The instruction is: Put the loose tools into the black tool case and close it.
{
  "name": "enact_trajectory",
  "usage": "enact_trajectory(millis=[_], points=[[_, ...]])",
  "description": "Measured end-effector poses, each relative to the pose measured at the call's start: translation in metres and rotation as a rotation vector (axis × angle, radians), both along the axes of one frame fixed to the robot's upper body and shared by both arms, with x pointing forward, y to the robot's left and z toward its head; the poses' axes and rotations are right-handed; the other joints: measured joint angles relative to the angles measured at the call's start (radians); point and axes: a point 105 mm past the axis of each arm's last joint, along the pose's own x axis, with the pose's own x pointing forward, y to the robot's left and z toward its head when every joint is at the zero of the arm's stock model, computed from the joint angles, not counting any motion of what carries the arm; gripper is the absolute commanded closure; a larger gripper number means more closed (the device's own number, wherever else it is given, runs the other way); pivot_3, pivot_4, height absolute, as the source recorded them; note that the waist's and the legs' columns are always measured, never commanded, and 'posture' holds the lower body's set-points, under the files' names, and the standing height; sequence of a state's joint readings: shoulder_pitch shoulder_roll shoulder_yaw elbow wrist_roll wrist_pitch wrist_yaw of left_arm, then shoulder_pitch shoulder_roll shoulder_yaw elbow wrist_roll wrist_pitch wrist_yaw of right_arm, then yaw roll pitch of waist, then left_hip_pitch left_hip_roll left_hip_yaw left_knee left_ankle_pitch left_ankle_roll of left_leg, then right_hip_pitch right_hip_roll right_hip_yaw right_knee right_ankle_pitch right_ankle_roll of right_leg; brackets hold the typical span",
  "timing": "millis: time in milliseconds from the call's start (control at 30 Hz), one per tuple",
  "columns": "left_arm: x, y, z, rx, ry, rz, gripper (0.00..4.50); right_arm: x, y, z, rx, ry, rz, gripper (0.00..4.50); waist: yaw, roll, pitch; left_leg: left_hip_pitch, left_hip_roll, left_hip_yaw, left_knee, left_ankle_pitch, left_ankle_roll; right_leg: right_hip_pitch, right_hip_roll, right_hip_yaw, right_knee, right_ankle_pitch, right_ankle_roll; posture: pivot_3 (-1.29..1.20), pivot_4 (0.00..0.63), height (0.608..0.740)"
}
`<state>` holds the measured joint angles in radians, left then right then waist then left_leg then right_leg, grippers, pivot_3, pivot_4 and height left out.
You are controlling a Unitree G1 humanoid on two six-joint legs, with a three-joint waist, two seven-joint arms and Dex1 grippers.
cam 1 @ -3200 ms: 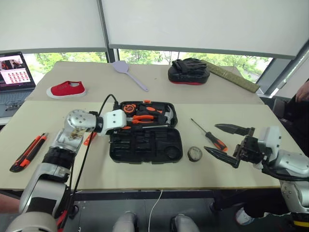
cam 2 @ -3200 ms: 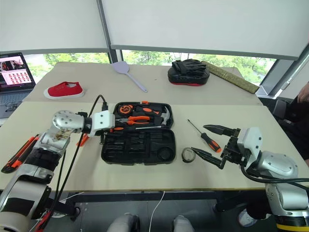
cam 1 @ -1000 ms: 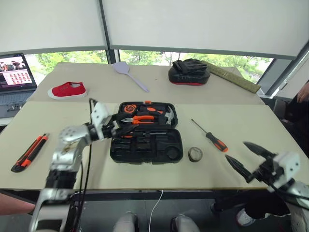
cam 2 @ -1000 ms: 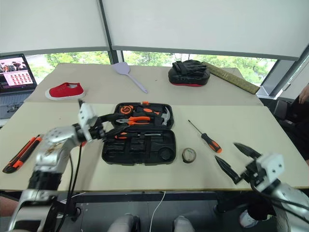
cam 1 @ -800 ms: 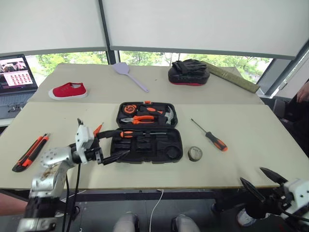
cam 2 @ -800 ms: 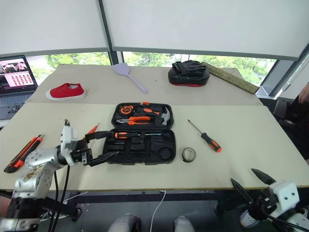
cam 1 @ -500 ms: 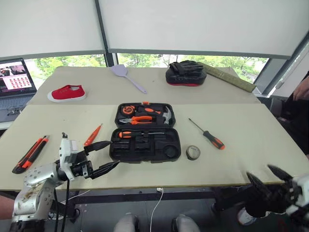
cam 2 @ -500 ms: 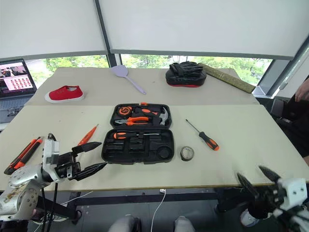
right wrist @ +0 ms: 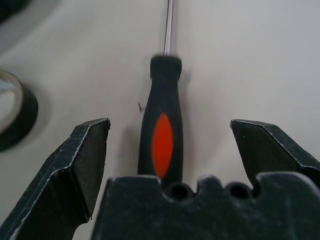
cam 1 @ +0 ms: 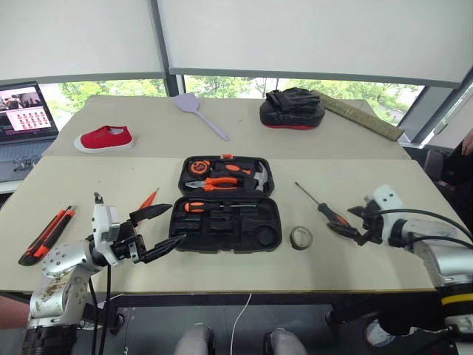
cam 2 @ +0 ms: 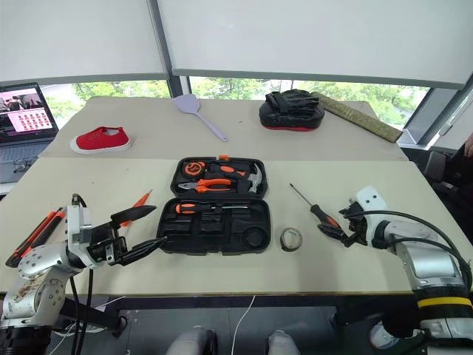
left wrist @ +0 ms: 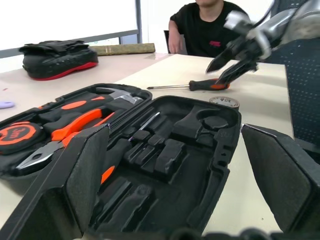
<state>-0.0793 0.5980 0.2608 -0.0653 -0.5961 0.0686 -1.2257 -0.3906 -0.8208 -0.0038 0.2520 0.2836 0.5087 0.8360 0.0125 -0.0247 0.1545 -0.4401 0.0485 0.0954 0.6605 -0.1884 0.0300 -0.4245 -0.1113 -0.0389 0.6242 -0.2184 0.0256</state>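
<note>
1. Right gripper (cam 2: 341, 222) fingers apart, straddling the handle of the black-orange screwdriver (right wrist: 161, 135), not clamped.
2. Left gripper (cam 2: 139, 231) fingers spread wide, empty, just left of the case.
3. Worktop (cam 1: 222, 270) carries everything.
4. Black tool case (cam 1: 224, 222) open flat at centre, pliers and hammer in the far half.
5. Slim orange screwdriver (cam 1: 148, 199) lies left of the case.
6. Tape roll (cam 2: 291, 238) sits between case and right gripper.

The pale beige worktop (cam 1: 369, 259) carried an open flat black plastic tool case (cam 1: 224, 211). Beside it lay a small dark tape roll (cam 1: 301, 237), an orange-and-black handled screwdriver (cam 1: 327, 211) and a slim orange screwdriver (cam 1: 148, 199). Farther off lay an orange-and-black utility knife (cam 1: 46, 234), a red shoe (cam 1: 103, 137), a grey long-handled spatula (cam 1: 198, 113) and a black padded mitt with red rim (cam 1: 292, 109).
</note>
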Motion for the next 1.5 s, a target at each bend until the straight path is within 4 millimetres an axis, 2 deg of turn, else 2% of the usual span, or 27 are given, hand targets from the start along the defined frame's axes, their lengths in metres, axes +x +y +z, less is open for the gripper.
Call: enact_trajectory(millis=[67, 200, 300, 333, 400, 467, 533, 600, 667, 700, 733, 867, 933, 1100, 1233, 1500], points=[[0.000, -0.001, 0.001, 0.002, -0.003, -0.005, 0.00, 0.007, 0.001, -0.003, 0.006, 0.008, -0.017, 0.86, -0.002, 0.000, 0.000, 0.000, 0.000, 0.000, 0.000, 0.000, 0.000, 0.000, 0.000, 0.000, 0.000, 0.000, 0.000, 0.00, 0.150, 0.740], [-0.004, -0.004, 0.002, 0.011, -0.016, -0.034, 0.00, 0.013, 0.002, -0.003, 0.004, -0.021, -0.018, 2.40, -0.004, 0.000, 0.000, 0.002, 0.001, 0.000, 0.001, 0.001, -0.001, 0.001, 0.001, 0.000, 0.001, 0.001, 0.000, 0.00, 0.150, 0.740], [-0.007, -0.004, 0.000, 0.015, -0.010, -0.042, 0.00, 0.010, 0.000, -0.003, 0.005, -0.051, -0.011, 3.32, -0.001, 0.000, 0.000, 0.002, 0.001, 0.000, 0.001, 0.001, -0.001, 0.001, 0.001, 0.000, 0.001, 0.001, 0.000, 0.00, 0.150, 0.740], [-0.007, -0.004, -0.001, 0.015, -0.009, -0.043, 0.00, 0.009, -0.001, -0.003, 0.008, -0.055, -0.005, 3.48, -0.001, 0.000, 0.000, 0.002, 0.001, 0.000, 0.001, 0.001, -0.001, 0.001, 0.001, 0.000, 0.001, 0.001, 0.000, 0.00, 0.150, 0.740], [-0.007, -0.004, 0.000, 0.016, -0.011, -0.045, 0.00, 0.007, -0.001, -0.003, 0.011, -0.066, 0.014, 3.47, -0.002, 0.000, 0.000, 0.002, 0.001, 0.000, 0.001, 0.001, -0.001, 0.001, 0.001, 0.000, 0.001, 0.001, 0.000, 0.00, 0.150, 0.740], [-0.008, -0.005, 0.001, 0.021, -0.017, -0.049, 0.00, 0.004, 0.007, 0.010, -0.001, -0.169, 0.114, 3.47, -0.003, 0.000, 0.000, 0.001, 0.001, 0.000, 0.001, 0.001, -0.001, 0.000, 0.001, 0.000, 0.001, 0.001, 0.000, 0.00, 0.150, 0.740], [-0.008, 0.001, 0.004, 0.049, -0.043, -0.046, 0.00, 0.008, 0.048, 0.052, 0.040, -0.335, 0.338, 3.47, -0.021, 0.003, 0.003, 0.002, 0.003, 0.000, 0.001, 0.002, -0.002, -0.003, 0.003, 0.002, 0.001, 0.002, 0.002, 0.00, 0.150, 0.740], [-0.006, 0.002, 0.009, 0.054, -0.075, -0.048, 0.00, 0.003, 0.088, 0.091, 0.045, -0.460, 0.549, 3.47, -0.035, 0.003, 0.004, 0.004, 0.004, -0.004, 0.001, 0.002, -0.002, -0.001, 0.006, 0.003, 0.002, 0.001, 0.002, 0.00, 0.150, 0.740], [-0.006, 0.005, 0.008, 0.057, -0.075, -0.030, 0.00, 0.001, 0.119, 0.110, 0.017, -0.512, 0.686, 3.47, -0.038, 0.003, 0.004, 0.009, 0.005, -0.003, 0.000, 0.001, -0.002, 0.003, 0.008, 0.002, 0.002, 0.000, 0.001, 0.00, 0.150, 0.740], [-0.004, 0.008, 0.006, 0.054, -0.064, -0.003, 0.00, 0.004, 0.141, 0.111, -0.015, -0.508, 0.752, 3.47, -0.036, 0.002, 0.004, 0.008, 0.006, -0.003, 0.000, 0.001, -0.002, 0.002, 0.008, 0.002, 0.002, 0.000, 0.000, 0.00, 0.150, 0.740], [-0.003, 0.009, 0.005, 0.053, -0.059, 0.005, 0.00, 0.004, 0.146, 0.107, -0.023, -0.496, 0.769, 3.47, -0.035, 0.002, 0.004, 0.008, 0.006, -0.003, 0.000, 0.001, -0.002, 0.002, 0.008, 0.001, 0.003, 0.000, 0.000, 0.00, 0.150, 0.740], [0.000, 0.019, -0.007, 0.100, -0.010, 0.078, 0.00, 0.014, 0.187, 0.070, -0.129, -0.341, 0.888, 3.47, -0.024, 0.003, 0.004, 0.004, 0.004, -0.001, 0.000, 0.002, -0.003, -0.002, 0.005, 0.001, 0.004, 0.003, -0.005, 0.00, 0.150, 0.740], [0.000, 0.022, -0.016, 0.137, 0.035, 0.105, 0.00, 0.022, 0.200, 0.063, -0.190, -0.329, 0.924, 3.47, -0.022, 0.003, 0.004, 0.001, 0.003, 0.000, 0.000, 0.002, -0.003, -0.004, 0.004, 0.001, 0.004, 0.003, -0.005, 0.00, 0.150, 0.740], [-0.002, 0.023, -0.026, 0.139, 0.068, 0.146, 0.00, 0.036, 0.197, 0.052, -0.307, -0.307, 0.942, 3.47, -0.018, 0.003, 0.004, -0.001, 0.003, 0.000, 0.000, 0.002, -0.003, -0.005, 0.003, 0.001, 0.003, 0.003, -0.004, 0.00, 0.150, 0.740], [-0.004, 0.022, -0.028, 0.131, 0.071, 0.164, 0.00, 0.036, 0.204, 0.037, -0.327, -0.268, 0.962, 3.47, -0.027, 0.003, 0.005, -0.001, 0.003, 0.000, 0.000, 0.002, -0.004, -0.006, 0.004, 0.000, 0.005, 0.003, -0.004, 0.00, 0.150, 0.740], [-0.008, 0.021, -0.030, 0.134, 0.072, 0.194, 0.00, 0.039, 0.202, 0.032, -0.330, -0.247, 0.949, 3.47, -0.028, 0.003, 0.005, 0.000, 0.003, 0.000, 0.000, 0.003, -0.005, -0.006, 0.004, 0.000, 0.006, 0.003, -0.005, 0.00, 0.150, 0.740]])
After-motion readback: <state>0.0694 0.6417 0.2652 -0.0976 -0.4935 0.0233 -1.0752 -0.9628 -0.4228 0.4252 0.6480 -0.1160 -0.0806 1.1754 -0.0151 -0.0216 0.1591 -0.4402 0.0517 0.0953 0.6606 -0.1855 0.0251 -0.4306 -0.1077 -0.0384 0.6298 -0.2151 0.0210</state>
